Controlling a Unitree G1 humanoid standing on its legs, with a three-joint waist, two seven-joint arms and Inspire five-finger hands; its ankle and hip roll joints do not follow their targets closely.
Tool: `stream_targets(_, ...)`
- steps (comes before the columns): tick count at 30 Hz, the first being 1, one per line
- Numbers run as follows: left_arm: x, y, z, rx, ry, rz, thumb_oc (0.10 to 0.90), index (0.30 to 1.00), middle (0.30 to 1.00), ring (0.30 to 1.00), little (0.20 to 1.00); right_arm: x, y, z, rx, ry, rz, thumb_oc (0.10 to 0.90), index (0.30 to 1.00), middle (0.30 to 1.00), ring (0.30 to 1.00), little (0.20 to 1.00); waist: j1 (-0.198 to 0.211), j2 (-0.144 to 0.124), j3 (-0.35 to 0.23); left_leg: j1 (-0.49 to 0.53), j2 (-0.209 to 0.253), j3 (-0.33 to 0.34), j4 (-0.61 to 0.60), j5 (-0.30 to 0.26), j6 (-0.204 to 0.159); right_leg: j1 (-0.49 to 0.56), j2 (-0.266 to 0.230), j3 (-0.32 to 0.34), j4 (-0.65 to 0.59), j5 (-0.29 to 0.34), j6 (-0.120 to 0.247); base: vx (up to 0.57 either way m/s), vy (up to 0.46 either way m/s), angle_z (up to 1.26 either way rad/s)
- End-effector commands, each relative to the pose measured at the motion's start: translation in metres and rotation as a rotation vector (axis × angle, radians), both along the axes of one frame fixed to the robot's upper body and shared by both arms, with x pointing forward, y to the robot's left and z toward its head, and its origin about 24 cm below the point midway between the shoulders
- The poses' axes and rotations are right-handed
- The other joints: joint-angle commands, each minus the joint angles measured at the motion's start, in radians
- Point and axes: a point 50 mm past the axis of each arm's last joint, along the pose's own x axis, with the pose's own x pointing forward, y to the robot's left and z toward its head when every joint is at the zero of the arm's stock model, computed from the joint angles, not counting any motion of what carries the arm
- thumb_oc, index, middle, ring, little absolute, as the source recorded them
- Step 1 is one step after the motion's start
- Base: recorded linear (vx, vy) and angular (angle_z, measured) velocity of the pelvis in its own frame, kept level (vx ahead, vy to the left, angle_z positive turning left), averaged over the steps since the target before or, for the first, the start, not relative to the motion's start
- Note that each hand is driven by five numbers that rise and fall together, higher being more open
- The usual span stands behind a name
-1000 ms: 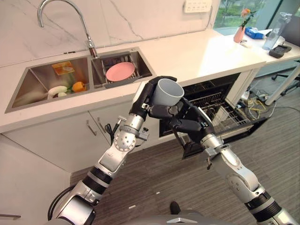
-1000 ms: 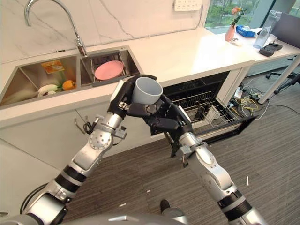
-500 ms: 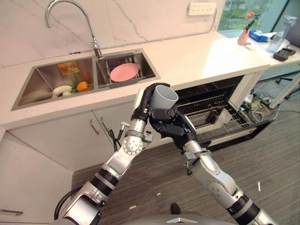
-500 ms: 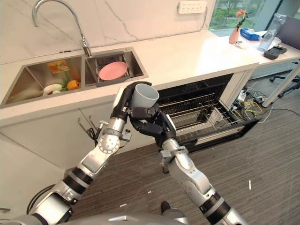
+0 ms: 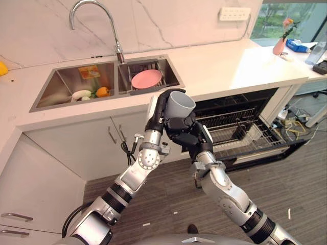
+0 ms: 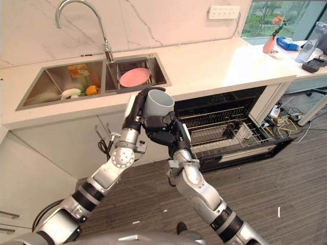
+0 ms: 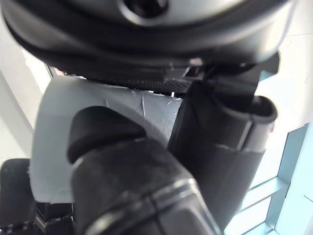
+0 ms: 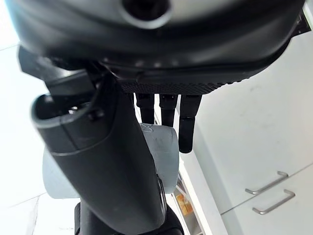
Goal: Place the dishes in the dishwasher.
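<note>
Both hands are on the grey cup [image 5: 180, 105]: left hand [image 5: 159, 109] curls round its side, right hand [image 5: 185, 131] curls under it, near the open dishwasher [image 5: 240, 133].

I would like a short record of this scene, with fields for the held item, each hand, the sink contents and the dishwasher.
held item: grey ceramic cup, upright, mouth up, in the air before the counter edge
left hand: fingers curled round the cup's side
right hand: fingers curled against the cup from below
sink contents: round pink plate in the right basin; white and orange items in the left basin
dishwasher: open, black wire rack pulled out, to the right of the hands
</note>
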Motion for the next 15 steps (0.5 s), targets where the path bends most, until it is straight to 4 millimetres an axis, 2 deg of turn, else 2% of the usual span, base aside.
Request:
stream_targets(1, -0.009, -0.065, 0.023, 0.009, -0.117, -0.262, 0.400, 0.300, 0.300, 0.300, 0.300, -0.005, 0.024, 0.136, 0.346, -0.660, 0.002, 0.400, 0.300, 0.300, 0.300, 0.300, -0.017, -0.021, -0.028, -0.049, 0.004, -0.012, 0.005, -0.009, -0.001, 0.058, -0.064, -0.055, 0.012, -0.123, 0.070, 0.00, 0.000, 0.00)
stream_targets(7, -0.009, -0.052, 0.027, -0.042, -0.131, -0.219, 0.400, 0.300, 0.300, 0.300, 0.300, -0.004, 0.005, 0.137, 0.246, -0.726, -0.132, 0.400, 0.300, 0.300, 0.300, 0.300, -0.016, -0.021, -0.025, -0.037, 0.006, 0.005, 0.005, -0.015, 0.003, 0.056, -0.066, -0.048, 0.012, -0.118, 0.075, 0.01, 0.006, -0.01)
stream_targets(8, -0.009, -0.049, 0.028, -0.064, -0.133, -0.209, 0.529, 0.493, 0.493, 0.493, 0.493, -0.004, -0.002, 0.136, 0.212, -0.744, -0.178, 0.400, 0.300, 0.300, 0.300, 0.300, -0.016, -0.021, -0.025, -0.036, 0.006, 0.006, 0.005, -0.016, 0.003, 0.058, -0.066, -0.050, 0.012, -0.119, 0.075, 0.00, 0.000, 0.00)
stream_targets(9, -0.009, -0.049, 0.028, -0.064, -0.132, -0.209, 0.596, 0.594, 0.594, 0.594, 0.594, -0.004, -0.002, 0.136, 0.211, -0.743, -0.178, 0.400, 0.300, 0.300, 0.300, 0.300, -0.016, -0.021, -0.025, -0.036, 0.006, 0.006, 0.005, -0.016, 0.003, 0.058, -0.066, -0.050, 0.012, -0.119, 0.075, 0.00, 0.000, 0.00)
stream_targets(10, -0.009, -0.049, 0.028, -0.064, -0.132, -0.209, 0.596, 0.594, 0.594, 0.594, 0.594, -0.004, -0.002, 0.136, 0.211, -0.743, -0.178, 0.400, 0.300, 0.300, 0.300, 0.300, -0.016, -0.021, -0.025, -0.036, 0.006, 0.006, 0.005, -0.016, 0.003, 0.058, -0.066, -0.050, 0.012, -0.119, 0.075, 0.00, 0.000, 0.00)
stream_targets(11, -0.009, -0.048, 0.028, -0.076, -0.128, -0.204, 0.800, 0.900, 0.900, 0.900, 0.900, -0.004, -0.007, 0.136, 0.192, -0.754, -0.203, 0.400, 0.300, 0.300, 0.300, 0.300, -0.017, -0.021, -0.025, -0.035, 0.005, 0.005, 0.005, -0.017, 0.004, 0.059, -0.067, -0.050, 0.012, -0.120, 0.075, 0.00, 0.000, 0.00)
stream_targets(12, -0.009, -0.044, 0.029, -0.092, -0.126, -0.194, 0.800, 0.900, 0.900, 0.900, 0.900, -0.005, -0.016, 0.137, 0.140, -0.785, -0.264, 0.400, 0.300, 0.300, 0.300, 0.300, -0.020, -0.020, -0.024, -0.033, 0.005, 0.005, 0.005, -0.018, 0.004, 0.061, -0.068, -0.054, 0.012, -0.122, 0.077, 0.00, 0.000, 0.00)
stream_targets(15, -0.008, -0.039, 0.030, -0.117, -0.129, -0.179, 0.800, 0.900, 0.900, 0.900, 0.900, -0.005, -0.028, 0.136, 0.092, -0.801, -0.341, 0.400, 0.300, 0.300, 0.300, 0.300, -0.023, -0.019, -0.026, -0.033, 0.004, 0.005, 0.005, -0.019, 0.004, 0.062, -0.069, -0.055, 0.012, -0.124, 0.077, 0.00, 0.000, 0.00)
